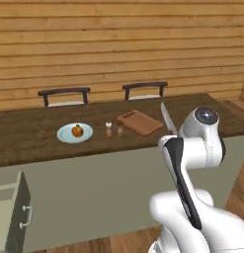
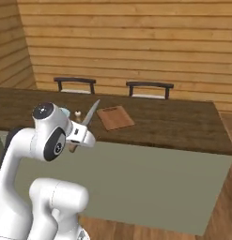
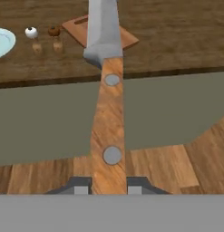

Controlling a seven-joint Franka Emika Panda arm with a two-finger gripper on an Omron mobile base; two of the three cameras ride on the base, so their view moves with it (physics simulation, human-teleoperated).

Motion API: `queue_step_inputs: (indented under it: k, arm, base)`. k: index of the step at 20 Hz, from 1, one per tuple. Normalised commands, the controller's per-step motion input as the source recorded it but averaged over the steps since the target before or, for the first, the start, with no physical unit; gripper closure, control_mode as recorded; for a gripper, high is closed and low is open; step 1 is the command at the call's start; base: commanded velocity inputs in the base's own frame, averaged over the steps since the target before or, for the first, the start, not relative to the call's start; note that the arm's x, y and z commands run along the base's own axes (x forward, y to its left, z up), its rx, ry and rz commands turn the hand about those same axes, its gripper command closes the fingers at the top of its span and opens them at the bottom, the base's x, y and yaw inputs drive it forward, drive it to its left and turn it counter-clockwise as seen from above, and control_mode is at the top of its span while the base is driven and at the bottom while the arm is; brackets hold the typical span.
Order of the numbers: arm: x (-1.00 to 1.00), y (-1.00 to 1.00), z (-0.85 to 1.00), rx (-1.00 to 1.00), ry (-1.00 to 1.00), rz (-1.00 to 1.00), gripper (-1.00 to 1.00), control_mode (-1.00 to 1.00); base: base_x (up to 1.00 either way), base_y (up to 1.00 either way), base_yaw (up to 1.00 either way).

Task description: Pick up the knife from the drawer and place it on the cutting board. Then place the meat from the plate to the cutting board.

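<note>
Spanning the scene, the dark wooden counter (image 1: 39,136) carries the plate (image 1: 64,135), the cutting board (image 1: 140,122) and the meat (image 1: 77,131), which sits on the plate. Short of the counter, the gripper (image 3: 109,186) is clamped on the handle of the knife (image 3: 107,95), blade pointing toward the board. Judged progress: knife retrieved; both placements remain.

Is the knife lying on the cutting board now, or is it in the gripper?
In the gripper: its fingertips clamp the knife handle, short of the cutting board.
</note>
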Motion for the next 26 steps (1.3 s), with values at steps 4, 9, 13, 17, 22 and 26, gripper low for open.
queue_step_inputs:
  k: [4,9,13,17,22,26]
  arm:
    - [0.0,0.0,0.0,0.0,0.0,0.0,1.0,1.0]
    - [0.0,0.0,0.0,0.0,0.0,0.0,1.0,1.0]
    - [0.0,0.0,0.0,0.0,0.0,0.0,1.0,1.0]
    - [0.0,0.0,0.0,0.0,0.0,0.0,1.0,1.0]
    - [0.0,0.0,0.0,0.0,0.0,0.0,1.0,1.0]
    - [0.0,0.0,0.0,0.0,0.0,0.0,1.0,1.0]
  base:
    - [0.87,-0.3,0.05]
    - [0.46,0.11,0.16]
    - [0.3,0.48,0.0]
    - [0.46,0.61,-0.02]
    - [0.47,0.09,0.0]
    - [0.47,-0.07,-0.01]
